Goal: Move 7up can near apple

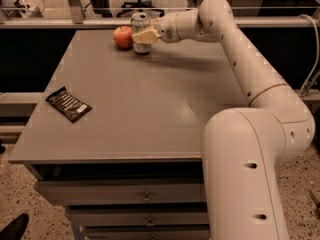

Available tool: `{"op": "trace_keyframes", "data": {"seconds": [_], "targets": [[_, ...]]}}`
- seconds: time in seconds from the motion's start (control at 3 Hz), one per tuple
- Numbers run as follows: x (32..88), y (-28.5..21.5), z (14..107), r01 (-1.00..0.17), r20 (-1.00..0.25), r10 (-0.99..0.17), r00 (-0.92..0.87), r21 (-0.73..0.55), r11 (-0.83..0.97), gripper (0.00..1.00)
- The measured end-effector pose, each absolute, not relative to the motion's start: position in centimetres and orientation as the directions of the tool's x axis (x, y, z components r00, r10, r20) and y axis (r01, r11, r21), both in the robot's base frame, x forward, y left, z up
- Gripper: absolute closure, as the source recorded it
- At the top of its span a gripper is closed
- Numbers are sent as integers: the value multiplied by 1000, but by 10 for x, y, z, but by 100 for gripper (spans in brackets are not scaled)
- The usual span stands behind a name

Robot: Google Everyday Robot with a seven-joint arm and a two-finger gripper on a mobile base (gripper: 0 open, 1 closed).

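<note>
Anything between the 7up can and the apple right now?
Nothing visible. The gripper, jaws opening around the 7up can, releases it right beside the apple. The black snack packet lies far off, front left.

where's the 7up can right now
In the camera view the 7up can sits at the table's far edge, just right of the apple, being released by the gripper.

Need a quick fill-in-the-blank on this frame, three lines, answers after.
1. The 7up can, being released by the end effector at the far edge of the table, stands ___.
2. In the camera view, the apple sits just to the ___ of the can.
3. The flat snack packet near the table's left edge is ___ in colour.
Missing words: upright; left; black.
</note>
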State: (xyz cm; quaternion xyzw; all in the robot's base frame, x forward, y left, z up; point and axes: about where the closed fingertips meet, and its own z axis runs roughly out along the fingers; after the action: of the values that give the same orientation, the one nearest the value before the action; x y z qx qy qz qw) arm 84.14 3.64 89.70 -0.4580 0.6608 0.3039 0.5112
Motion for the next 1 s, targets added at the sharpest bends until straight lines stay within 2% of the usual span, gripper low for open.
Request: {"op": "trace_keyframes", "data": {"seconds": [1.0], "targets": [[855, 40, 891, -901, -951, -297, -84, -55, 430, 12]]}}
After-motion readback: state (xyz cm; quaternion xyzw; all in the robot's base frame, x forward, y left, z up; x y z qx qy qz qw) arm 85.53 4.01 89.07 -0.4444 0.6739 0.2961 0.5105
